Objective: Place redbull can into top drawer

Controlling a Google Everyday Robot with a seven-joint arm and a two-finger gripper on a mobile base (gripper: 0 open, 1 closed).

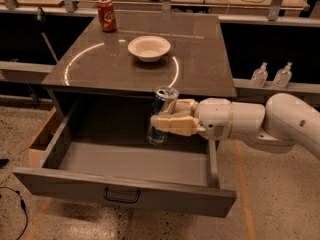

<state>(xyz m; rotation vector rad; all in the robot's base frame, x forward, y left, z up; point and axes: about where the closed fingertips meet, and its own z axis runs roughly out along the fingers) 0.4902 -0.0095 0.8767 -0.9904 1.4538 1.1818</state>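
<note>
The redbull can point(161, 103), slim, blue and silver, is held tilted in my gripper point(167, 120). The cream fingers point(175, 124) are shut around its middle. The can hangs above the back of the open top drawer point(125, 166), a little right of its centre, and does not touch the drawer floor. The drawer is pulled out towards the camera, with a dark bail handle point(121, 195) on its flat front. My white arm point(250, 121) reaches in from the right.
A white bowl point(149, 47) and a red cola can point(106, 15) stand on the cabinet top point(100, 59). Two small clear bottles point(271, 75) sit on a ledge at the right. A cardboard box point(40, 136) lies left of the drawer.
</note>
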